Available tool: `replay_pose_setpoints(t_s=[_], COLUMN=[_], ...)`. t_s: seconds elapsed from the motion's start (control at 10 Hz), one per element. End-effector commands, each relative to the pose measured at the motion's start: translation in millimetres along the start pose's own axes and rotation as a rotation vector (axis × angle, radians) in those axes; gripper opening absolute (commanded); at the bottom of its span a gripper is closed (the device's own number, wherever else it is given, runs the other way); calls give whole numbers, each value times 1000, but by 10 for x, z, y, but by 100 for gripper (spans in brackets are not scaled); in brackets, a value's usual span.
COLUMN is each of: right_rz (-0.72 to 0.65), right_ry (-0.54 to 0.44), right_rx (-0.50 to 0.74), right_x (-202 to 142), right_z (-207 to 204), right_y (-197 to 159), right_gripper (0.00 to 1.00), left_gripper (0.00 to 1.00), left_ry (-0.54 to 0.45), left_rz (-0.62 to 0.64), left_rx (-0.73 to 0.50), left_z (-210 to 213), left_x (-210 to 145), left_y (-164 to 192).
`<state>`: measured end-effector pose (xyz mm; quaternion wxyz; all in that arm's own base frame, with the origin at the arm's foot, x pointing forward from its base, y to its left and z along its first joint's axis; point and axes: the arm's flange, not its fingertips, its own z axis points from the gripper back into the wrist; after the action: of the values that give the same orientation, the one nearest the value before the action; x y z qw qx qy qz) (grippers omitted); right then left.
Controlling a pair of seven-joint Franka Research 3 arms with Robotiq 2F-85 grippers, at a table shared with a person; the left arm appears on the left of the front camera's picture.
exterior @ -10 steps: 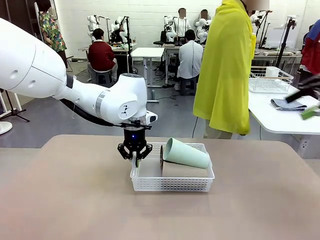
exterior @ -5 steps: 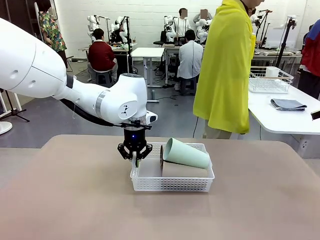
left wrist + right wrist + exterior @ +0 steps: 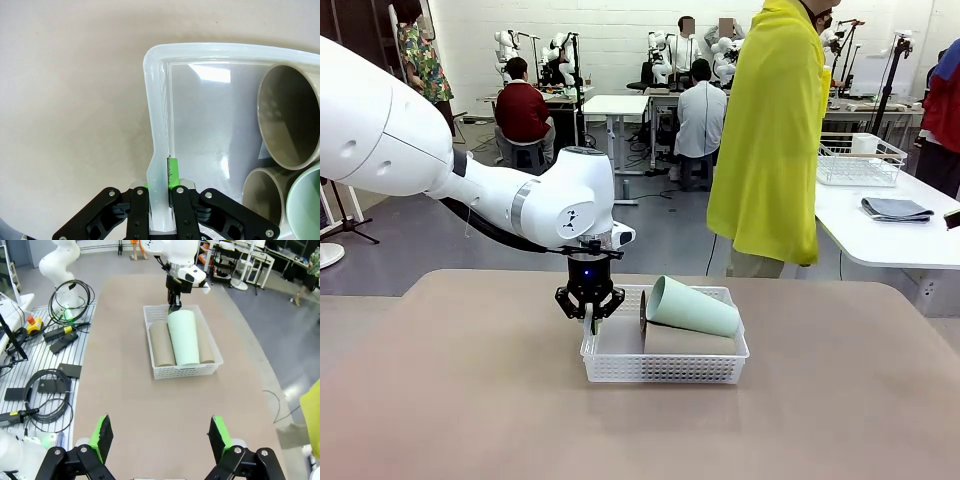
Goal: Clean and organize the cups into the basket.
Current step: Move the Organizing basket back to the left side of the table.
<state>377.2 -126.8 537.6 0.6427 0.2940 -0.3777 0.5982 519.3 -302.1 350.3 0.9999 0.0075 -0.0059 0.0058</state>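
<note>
Cups, two tan paper-like ones [image 3: 161, 344] under a mint-green one [image 3: 185, 337], lie inside the white lattice-mesh plastic basket [image 3: 186, 371] on the beige table [image 3: 470, 400]. Left gripper [image 3: 159, 187] stays clenched on the basket's rim, apparently to shift it; right gripper [image 3: 160, 437] hangs released above. Nothing on the table has moved since a second ago.

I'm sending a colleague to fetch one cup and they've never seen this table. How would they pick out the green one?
On the tan table stands a white lattice-sided basket, its left rim pinched by the left hand. Three long tapered cups lie in it. The mint green cup lies on top of the two tan-brown cups; it is the only pale green one.
</note>
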Motion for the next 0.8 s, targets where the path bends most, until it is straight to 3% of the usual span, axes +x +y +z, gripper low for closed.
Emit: replay_pose_setpoints(t_s=[0.0, 0.7], right_rz=[-23, -2], right_ry=[-8, 1], right_rx=[6, 0], right_x=[7, -8], right_z=[-3, 1], right_y=[11, 0], right_gripper=[100, 100], left_gripper=[0, 0], left_ry=[1, 1], left_rz=[-3, -3], left_rx=[5, 5], left_z=[-6, -6], left_x=[-20, -20], left_y=[-1, -1])
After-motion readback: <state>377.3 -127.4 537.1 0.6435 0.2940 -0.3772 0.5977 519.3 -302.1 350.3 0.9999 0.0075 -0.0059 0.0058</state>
